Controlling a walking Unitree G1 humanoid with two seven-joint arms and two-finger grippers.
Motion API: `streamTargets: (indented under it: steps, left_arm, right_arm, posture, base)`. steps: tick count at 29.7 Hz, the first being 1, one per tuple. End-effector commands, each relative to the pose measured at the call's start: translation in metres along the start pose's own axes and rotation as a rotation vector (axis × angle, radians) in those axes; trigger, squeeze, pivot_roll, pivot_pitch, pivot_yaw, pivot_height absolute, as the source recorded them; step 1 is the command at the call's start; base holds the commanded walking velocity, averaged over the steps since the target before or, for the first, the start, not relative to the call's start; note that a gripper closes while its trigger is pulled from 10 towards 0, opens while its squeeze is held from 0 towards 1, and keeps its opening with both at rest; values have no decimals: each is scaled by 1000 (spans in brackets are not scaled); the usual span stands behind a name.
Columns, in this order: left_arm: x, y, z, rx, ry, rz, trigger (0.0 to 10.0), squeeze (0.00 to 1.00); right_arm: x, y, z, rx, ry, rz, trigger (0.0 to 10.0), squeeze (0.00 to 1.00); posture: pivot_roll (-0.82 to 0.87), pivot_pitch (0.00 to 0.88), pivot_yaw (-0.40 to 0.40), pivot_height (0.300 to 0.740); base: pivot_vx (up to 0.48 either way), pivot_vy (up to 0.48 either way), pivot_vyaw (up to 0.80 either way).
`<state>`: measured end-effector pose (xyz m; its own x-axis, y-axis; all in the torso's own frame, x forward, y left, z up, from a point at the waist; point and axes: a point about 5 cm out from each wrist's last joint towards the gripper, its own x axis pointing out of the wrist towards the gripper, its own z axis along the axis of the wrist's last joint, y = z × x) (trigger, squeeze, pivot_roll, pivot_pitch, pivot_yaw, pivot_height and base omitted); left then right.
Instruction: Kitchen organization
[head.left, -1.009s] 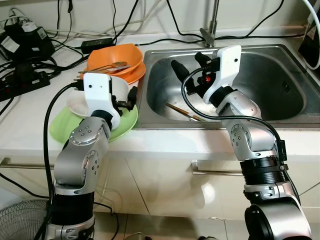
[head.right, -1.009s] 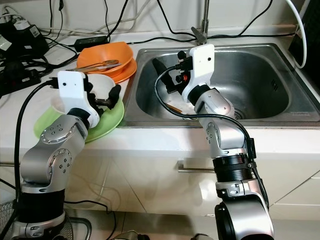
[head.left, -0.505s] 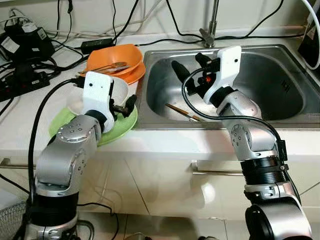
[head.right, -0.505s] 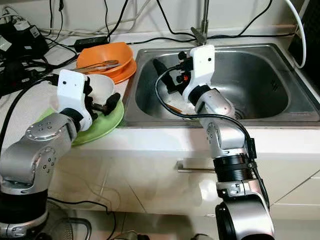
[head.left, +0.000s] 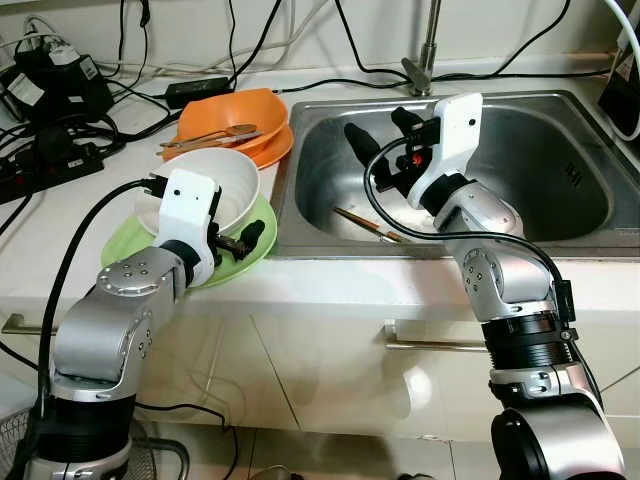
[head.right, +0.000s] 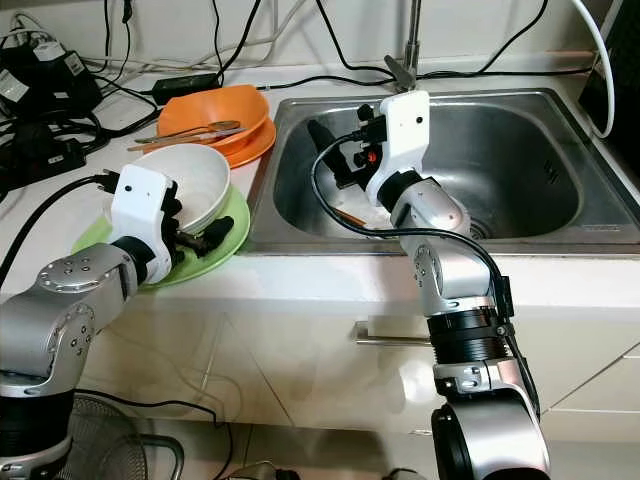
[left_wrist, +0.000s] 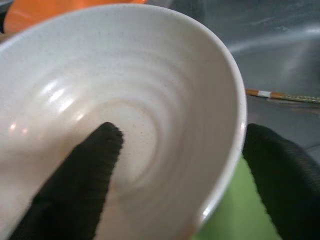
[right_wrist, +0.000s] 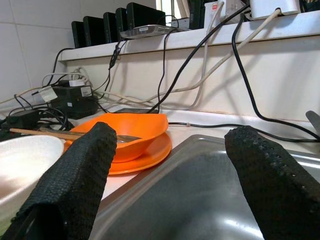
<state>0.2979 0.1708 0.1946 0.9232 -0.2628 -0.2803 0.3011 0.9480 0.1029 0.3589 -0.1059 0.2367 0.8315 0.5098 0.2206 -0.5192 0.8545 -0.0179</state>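
Note:
A white bowl (head.left: 205, 185) sits on a green plate (head.left: 125, 245) on the counter left of the sink. My left gripper (head.left: 238, 238) is at the bowl's near right side and is open. In the left wrist view one finger (left_wrist: 85, 175) lies inside the bowl (left_wrist: 150, 90) and the other is outside its rim. Behind them, an orange bowl (head.left: 240, 112) on an orange plate holds a spoon and chopsticks. My right gripper (head.left: 378, 128) hangs open over the left part of the steel sink (head.left: 560, 150), holding nothing. A pair of chopsticks (head.left: 365, 225) lies on the sink floor.
Power strips, adapters and black cables (head.left: 60, 110) crowd the back left of the counter. The faucet (head.left: 425, 60) stands behind the sink. Below the counter edge are cabinet fronts with a handle (head.left: 430, 345).
My left arm has drawn back and down toward the counter's front edge, so the white bowl shows more fully. The right arm has stayed in place.

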Motion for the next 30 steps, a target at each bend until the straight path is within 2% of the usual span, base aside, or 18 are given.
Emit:
streamTargets:
  steps: [1,2,16,20,30]
  left_arm:
    - [1,2,-4,4,25,-14,941,0]
    - [1,4,-5,14,27,-28,0,0]
    - [4,20,-5,69,35,-11,0,0]
    - [5,21,-8,135,37,-9,0,0]
    - [7,17,-21,167,41,-15,0,0]
  right_arm:
    - [2,3,2,-3,-7,16,10000,0]
    - [1,3,2,-3,-6,16,10000,0]
    - [2,1,2,-2,-5,10,10000,0]
    - [2,1,2,0,-6,8,10000,0]
    - [2,1,1,6,-2,7,10000,0]
  posture:
    - [0,41,121,740]
    - [-1,41,121,740]
    - [-3,41,122,740]
    - [-3,42,121,740]
    - [-6,43,118,740]
  base:
    - [0,0,0]
    - [0,0,0]
    - [0,0,0]
    - [0,0,0]
    - [0,0,0]
